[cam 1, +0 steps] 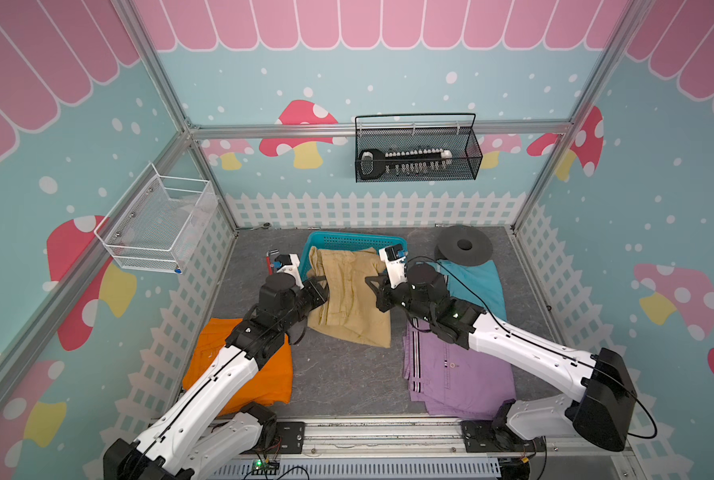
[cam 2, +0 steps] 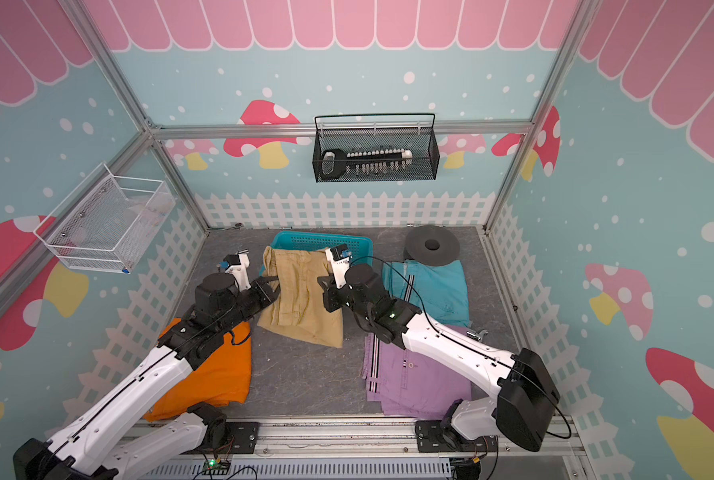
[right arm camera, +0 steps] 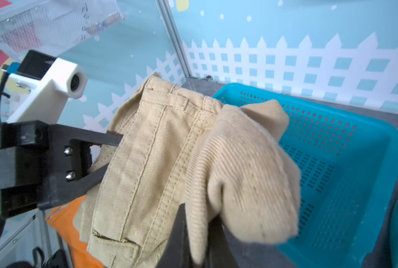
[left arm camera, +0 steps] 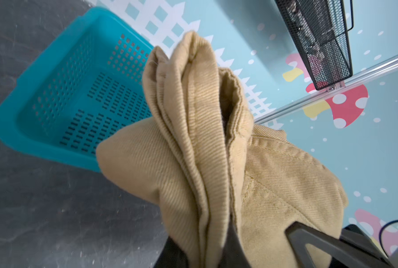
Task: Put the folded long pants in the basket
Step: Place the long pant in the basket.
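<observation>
Both grippers hold the tan folded long pants (cam 1: 349,299) raised between them, the far end over the near rim of the turquoise basket (cam 1: 355,240). My left gripper (cam 1: 324,286) is shut on the left edge and my right gripper (cam 1: 373,286) on the right edge. In the left wrist view the tan folds (left arm camera: 193,139) bunch between the jaws (left arm camera: 207,255), beside the basket (left arm camera: 66,92). The right wrist view shows cloth (right arm camera: 158,162) pinched in the right gripper (right arm camera: 200,250). Orange pants (cam 1: 243,365), lilac pants (cam 1: 459,374) and teal pants (cam 1: 476,286) lie flat on the table.
A black disc (cam 1: 465,249) sits at the back right, next to the teal pants. A white mesh basket (cam 1: 160,224) hangs on the left wall and a black wire basket (cam 1: 417,153) on the back wall. The arms' base rail (cam 1: 380,436) runs along the front edge.
</observation>
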Controlling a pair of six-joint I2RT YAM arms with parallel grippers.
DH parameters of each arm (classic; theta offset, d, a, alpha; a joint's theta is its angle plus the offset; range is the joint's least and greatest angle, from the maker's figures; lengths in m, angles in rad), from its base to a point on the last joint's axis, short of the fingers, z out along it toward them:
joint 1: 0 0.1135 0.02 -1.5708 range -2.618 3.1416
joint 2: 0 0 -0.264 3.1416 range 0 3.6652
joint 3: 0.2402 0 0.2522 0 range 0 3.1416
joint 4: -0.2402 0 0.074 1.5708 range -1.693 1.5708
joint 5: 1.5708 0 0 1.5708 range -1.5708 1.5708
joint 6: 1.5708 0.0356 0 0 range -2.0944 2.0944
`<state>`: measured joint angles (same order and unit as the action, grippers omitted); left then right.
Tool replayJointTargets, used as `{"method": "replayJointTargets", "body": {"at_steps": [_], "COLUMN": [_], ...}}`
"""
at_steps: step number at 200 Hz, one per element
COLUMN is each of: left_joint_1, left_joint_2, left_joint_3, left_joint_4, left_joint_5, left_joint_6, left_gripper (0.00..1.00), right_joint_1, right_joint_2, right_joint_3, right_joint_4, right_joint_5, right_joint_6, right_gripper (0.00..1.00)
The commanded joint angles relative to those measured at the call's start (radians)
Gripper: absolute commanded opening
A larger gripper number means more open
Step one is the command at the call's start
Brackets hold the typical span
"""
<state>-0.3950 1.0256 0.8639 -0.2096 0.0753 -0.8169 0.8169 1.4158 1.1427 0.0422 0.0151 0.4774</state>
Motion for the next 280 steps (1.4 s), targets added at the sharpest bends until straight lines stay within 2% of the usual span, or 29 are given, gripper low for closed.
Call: {"method": "replayJointTargets", "body": {"at_steps": [1, 43, 72, 96, 124, 162, 227, 252, 280], "left_joint_1": [0.044, 0.154, 0.175, 0.198, 0.205, 0.207, 0.208, 0.208, 0.208], "left_joint_2": [0.108, 0.402, 0.563, 0.679, 0.782, 0.820, 0.735, 0.753, 0.868], "left_joint_3": [0.101, 0.253, 0.334, 0.405, 0.463, 0.451, 0.373, 0.413, 0.506], "left_joint_4": [0.024, 0.063, 0.112, 0.121, 0.121, 0.120, 0.097, 0.053, -0.040], "left_joint_5": [0.054, 0.206, 0.192, 0.234, 0.253, 0.246, 0.172, 0.158, 0.145], "left_joint_6": [0.093, 0.147, 0.173, 0.171, 0.169, 0.155, 0.117, 0.132, 0.153], "left_gripper": [0.00, 0.00, 0.00, 0.00, 0.00, 0.00, 0.00, 0.00, 0.00], "right_joint_1": [-0.064, -0.180, -0.231, -0.251, -0.265, -0.271, -0.270, -0.270, -0.270], "right_joint_2": [0.094, 0.291, 0.441, 0.586, 0.677, 0.715, 0.645, 0.629, 0.644], "right_joint_3": [0.132, 0.307, 0.445, 0.569, 0.602, 0.577, 0.526, 0.497, 0.419], "right_joint_4": [-0.025, -0.044, -0.081, -0.139, -0.139, -0.154, -0.211, -0.242, -0.214], "right_joint_5": [-0.107, -0.197, -0.229, -0.237, -0.248, -0.235, -0.185, -0.186, -0.147], "right_joint_6": [-0.043, -0.082, -0.112, -0.135, -0.132, -0.128, -0.128, -0.113, -0.094], "right_gripper": [0.00, 0.00, 0.00, 0.00, 0.00, 0.00, 0.00, 0.00, 0.00]}}
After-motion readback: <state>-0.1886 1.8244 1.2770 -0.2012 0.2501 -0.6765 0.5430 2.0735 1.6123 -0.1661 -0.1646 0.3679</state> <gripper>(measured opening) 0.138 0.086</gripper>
